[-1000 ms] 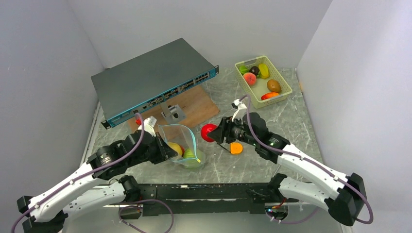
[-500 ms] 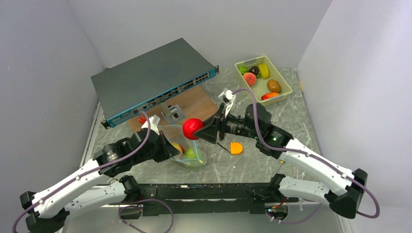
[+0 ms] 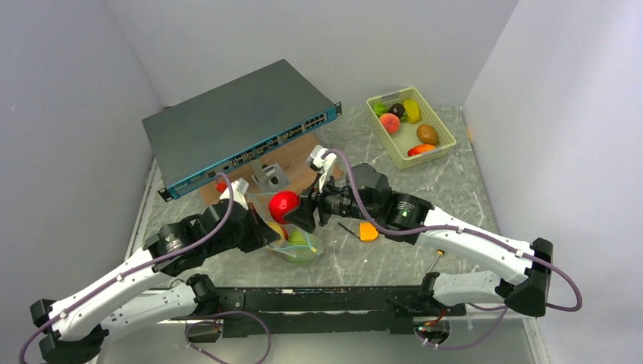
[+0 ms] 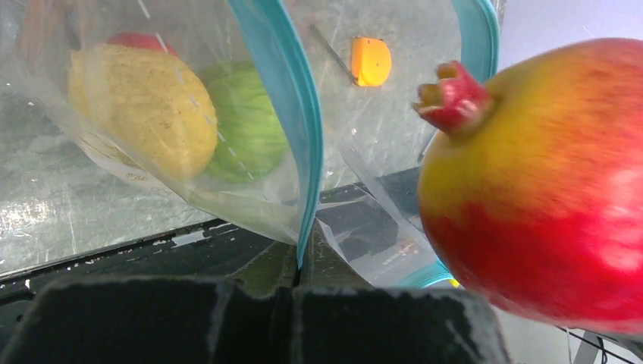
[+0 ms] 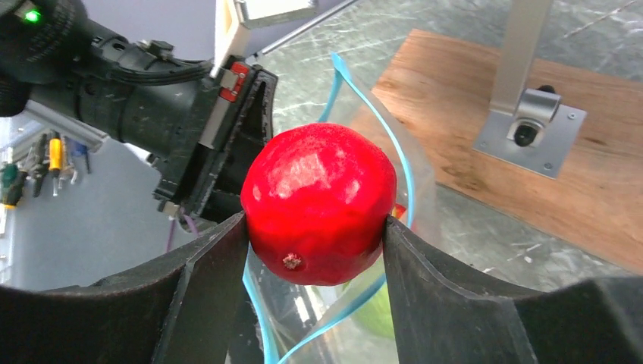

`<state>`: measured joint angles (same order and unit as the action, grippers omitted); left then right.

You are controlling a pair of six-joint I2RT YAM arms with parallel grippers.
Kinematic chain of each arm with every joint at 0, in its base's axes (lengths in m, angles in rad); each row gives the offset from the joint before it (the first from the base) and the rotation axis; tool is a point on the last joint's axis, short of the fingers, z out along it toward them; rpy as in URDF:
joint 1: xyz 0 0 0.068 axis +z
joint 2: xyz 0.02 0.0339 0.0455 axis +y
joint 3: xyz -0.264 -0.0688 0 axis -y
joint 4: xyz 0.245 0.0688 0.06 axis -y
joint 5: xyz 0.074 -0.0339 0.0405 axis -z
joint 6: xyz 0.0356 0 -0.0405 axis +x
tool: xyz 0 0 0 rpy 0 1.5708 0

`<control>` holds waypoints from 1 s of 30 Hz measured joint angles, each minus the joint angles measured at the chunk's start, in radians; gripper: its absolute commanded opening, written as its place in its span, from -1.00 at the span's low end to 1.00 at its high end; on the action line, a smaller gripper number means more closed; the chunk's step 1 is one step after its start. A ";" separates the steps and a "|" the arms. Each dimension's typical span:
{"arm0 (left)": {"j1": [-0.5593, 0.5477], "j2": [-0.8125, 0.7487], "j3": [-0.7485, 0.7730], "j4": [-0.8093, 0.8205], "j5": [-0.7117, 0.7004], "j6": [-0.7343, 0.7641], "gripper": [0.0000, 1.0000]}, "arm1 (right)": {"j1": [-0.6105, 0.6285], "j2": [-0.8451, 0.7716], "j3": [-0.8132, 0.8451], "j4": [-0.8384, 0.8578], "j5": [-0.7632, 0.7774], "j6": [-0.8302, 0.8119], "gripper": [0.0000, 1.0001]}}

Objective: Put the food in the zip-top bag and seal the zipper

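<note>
Zip-top bag [image 3: 297, 241] stands open on the worktop [image 3: 455, 189], rim pinched by the left pincer [image 3: 265, 230] | right pincer [image 5: 315, 224] grips a red pomegranate [image 5: 318, 189] over the mouth | risk: the fruit may snag the zipper [image 4: 292, 114], folding the bag or rolling off if released early.

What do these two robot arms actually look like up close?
The left arm and right arm are alike: white shells between rounded black joints, with a thin purple cable looping along each. The right claw has two broad, matte black fingers. A small green light glows on the left arm's wrist.
</note>
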<state>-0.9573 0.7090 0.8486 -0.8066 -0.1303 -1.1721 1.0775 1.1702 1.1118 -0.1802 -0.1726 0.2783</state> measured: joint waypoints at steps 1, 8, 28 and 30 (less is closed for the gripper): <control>0.000 -0.002 0.000 0.000 0.000 0.000 -1.00 | 0.003 0.000 0.000 -0.006 0.014 -0.006 0.45; 0.000 -0.010 0.000 -0.001 0.001 -0.002 -1.00 | 0.017 0.001 0.000 -0.013 0.040 -0.012 0.65; 0.000 -0.045 -0.012 0.009 0.014 -0.019 -1.00 | 0.025 -0.148 -0.030 -0.028 0.328 -0.005 0.67; 0.000 -0.052 -0.013 0.008 0.016 -0.019 -1.00 | 0.025 -0.174 -0.031 -0.036 0.405 0.002 0.76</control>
<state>-0.9573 0.6571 0.8356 -0.7986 -0.1146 -1.1915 1.1023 0.9966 1.0809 -0.2165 0.2321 0.2802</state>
